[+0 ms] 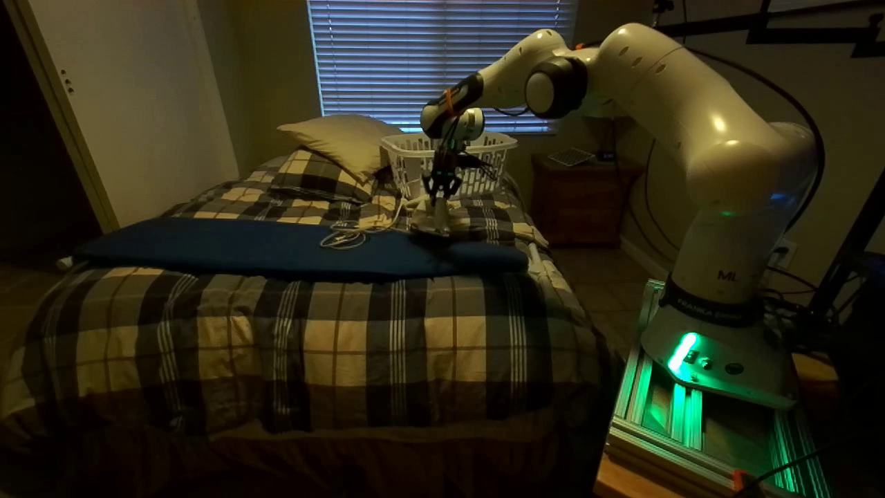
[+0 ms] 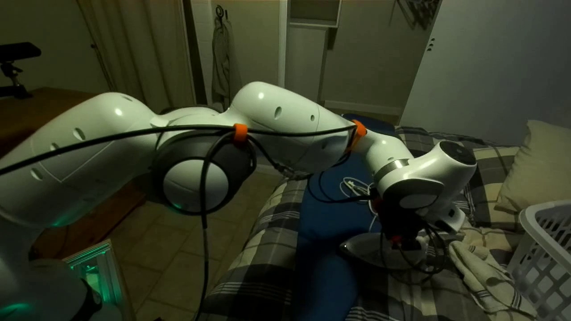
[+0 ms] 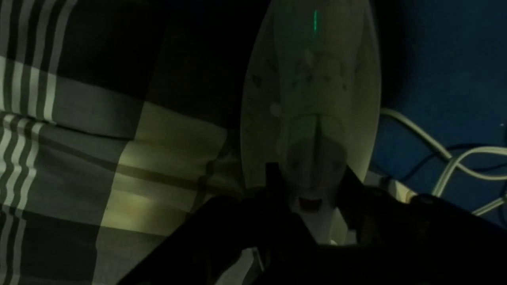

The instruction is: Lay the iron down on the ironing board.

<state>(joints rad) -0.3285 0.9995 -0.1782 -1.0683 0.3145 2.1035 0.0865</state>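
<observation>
The iron point(image 1: 432, 220) is pale and wedge-shaped with a pointed nose. In an exterior view the iron point(image 2: 366, 249) has its nose over the edge of the navy ironing board point(image 2: 332, 209) and its rear over the plaid bedspread. I cannot tell whether its sole touches anything. My gripper point(image 1: 441, 188) points down at the iron's handle. In the dark wrist view the gripper's fingers point(image 3: 310, 170) press both sides of the handle of the iron point(image 3: 313, 83). The ironing board point(image 1: 269, 245) lies flat across the bed. The pale cord point(image 1: 343, 236) lies loosely coiled on it.
A white lattice laundry basket point(image 1: 408, 162) stands on the bed behind the gripper. Pillows point(image 1: 346, 138) lie at the bed's head. A pale striped cloth point(image 2: 486, 276) lies beside the basket. A wooden nightstand point(image 1: 584, 200) stands beyond the bed. Plaid bedspread point(image 1: 332, 346) surrounds the board.
</observation>
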